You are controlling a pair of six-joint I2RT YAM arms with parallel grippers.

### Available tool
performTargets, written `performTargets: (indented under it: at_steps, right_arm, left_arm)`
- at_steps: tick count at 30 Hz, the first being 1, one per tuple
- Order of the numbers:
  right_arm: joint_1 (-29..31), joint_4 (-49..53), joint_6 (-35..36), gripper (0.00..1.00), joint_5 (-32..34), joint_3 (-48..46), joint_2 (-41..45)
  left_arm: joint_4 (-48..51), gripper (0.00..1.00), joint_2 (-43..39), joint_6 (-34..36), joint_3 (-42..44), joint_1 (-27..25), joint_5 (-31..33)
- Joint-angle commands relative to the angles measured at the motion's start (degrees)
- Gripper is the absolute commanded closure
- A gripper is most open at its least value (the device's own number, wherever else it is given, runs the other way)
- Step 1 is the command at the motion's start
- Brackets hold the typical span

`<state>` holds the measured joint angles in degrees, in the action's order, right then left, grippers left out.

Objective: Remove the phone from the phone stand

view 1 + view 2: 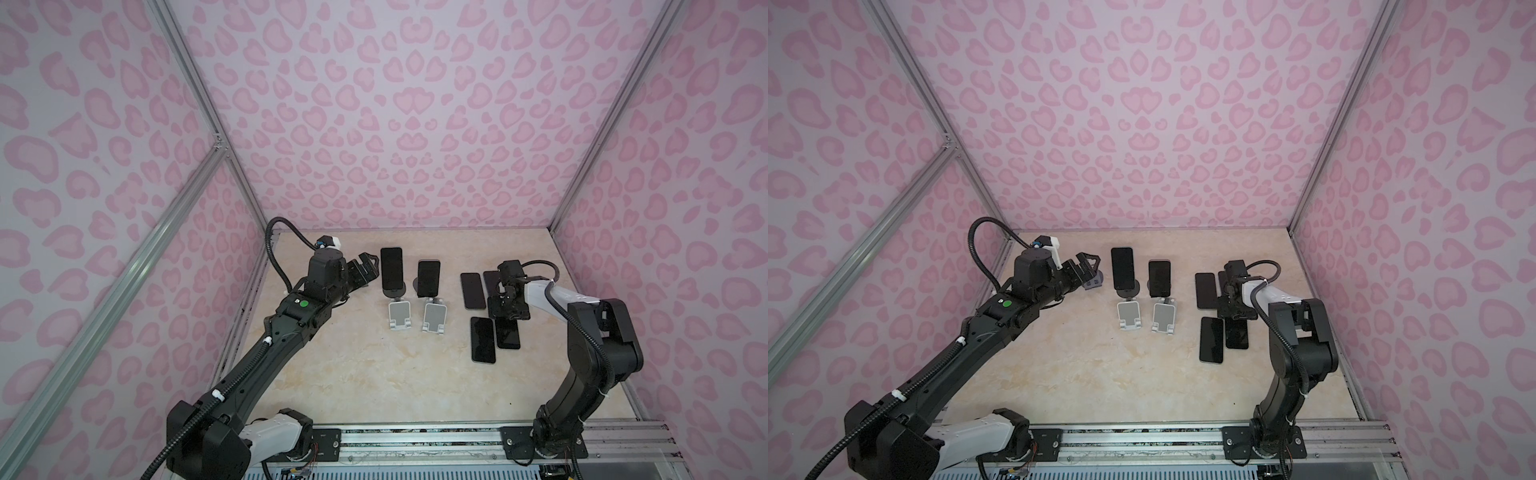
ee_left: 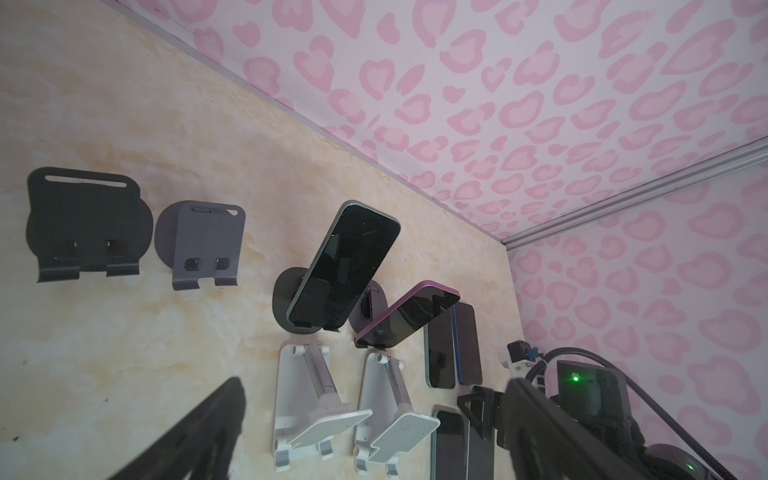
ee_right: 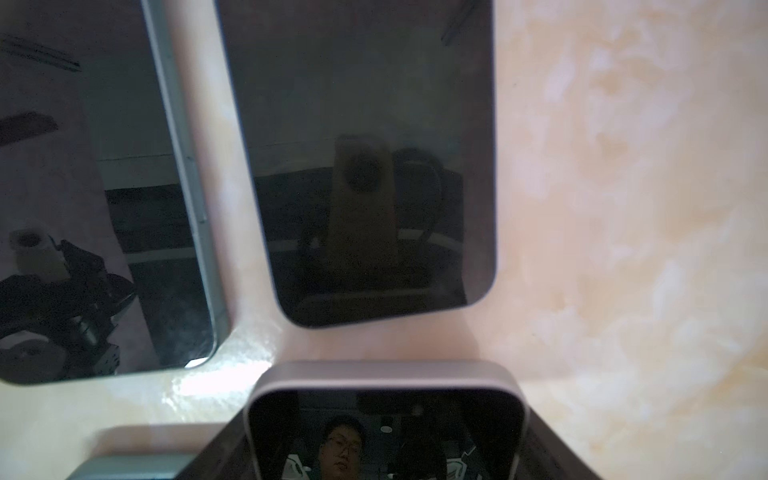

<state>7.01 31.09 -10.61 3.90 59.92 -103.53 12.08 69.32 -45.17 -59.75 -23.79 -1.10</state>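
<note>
Top views, standing phones: at centre frame the larger phone (image 1: 392, 268) and, to its right, the smaller phone (image 1: 428, 278) each lean on a dark round-based stand. These two are yet to come off.
Top views, white stands: the left white stand (image 1: 400, 315) and the right white stand (image 1: 435, 316) sit just below those phones in frame, both empty.
Top views, left pincer (image 1: 365, 268): jaws wide apart and holding nothing, just left of the larger phone.
Top views, right pincer (image 1: 509, 305): right of centre, low over the flat phones (image 1: 483, 340) lying on the tabletop (image 1: 374, 374).
Left wrist, holders: the black stand (image 2: 83, 224) and the grey stand (image 2: 199, 245) carry nothing. The green-edged larger phone and the purple-edged smaller phone rest in their stands' lips.
Right wrist, pale-edged phone (image 3: 384, 432): it lies between the jaws, near two flat phones. Whether the jaws pinch it or stand just clear cannot be told.
Step in hand, judged: laying this phone down among the others.
Doing it well: let go only once it lies flat, then rise straight so no neighbour is dragged. For the next phone, grip the long edges and lift it out of the lip before pulling away, or the stand may tip.
</note>
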Motion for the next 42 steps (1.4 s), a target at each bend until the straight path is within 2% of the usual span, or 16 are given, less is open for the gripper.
performTargets:
  at_steps: [1,5,11,19,27,32,35,42]
  right_arm:
    - [0.5,10.5,0.7,0.23,6.3,-1.7,-3.6]
    - [0.0,10.9,1.7,0.22,6.7,-1.4,-2.5]
    - [-1.1,9.1,1.7,0.16,2.9,-3.1,-0.2]
    - [-1.6,7.1,0.7,0.18,2.2,-3.7,2.6]
    - [-2.8,6.4,0.7,0.16,0.7,2.6,5.2]
    - [-3.1,7.2,1.9,0.16,1.2,6.1,2.6]
    - [-4.3,6.5,0.7,0.19,3.6,7.3,0.6]
    - [-7.0,1.3,-1.1,0.26,1.5,6.1,0.6]
  left_arm:
    - [-1.7,0.0,0.0,0.0,0.1,0.0,-0.5]
    - [-1.8,0.0,-0.5,0.0,0.4,0.0,0.1]
    - [-2.3,0.0,-1.4,0.3,1.0,-0.2,1.1]
    - [-2.2,0.0,-1.4,0.8,0.9,-0.3,1.4]
    - [-2.2,0.0,-1.5,1.3,0.7,-0.3,2.1]
    - [-2.2,0.0,-1.7,1.7,0.7,-0.3,2.4]
    - [-2.2,0.0,-1.5,1.7,0.6,-0.3,2.2]
    - [-2.0,0.0,-1.2,1.9,0.4,-0.2,2.2]
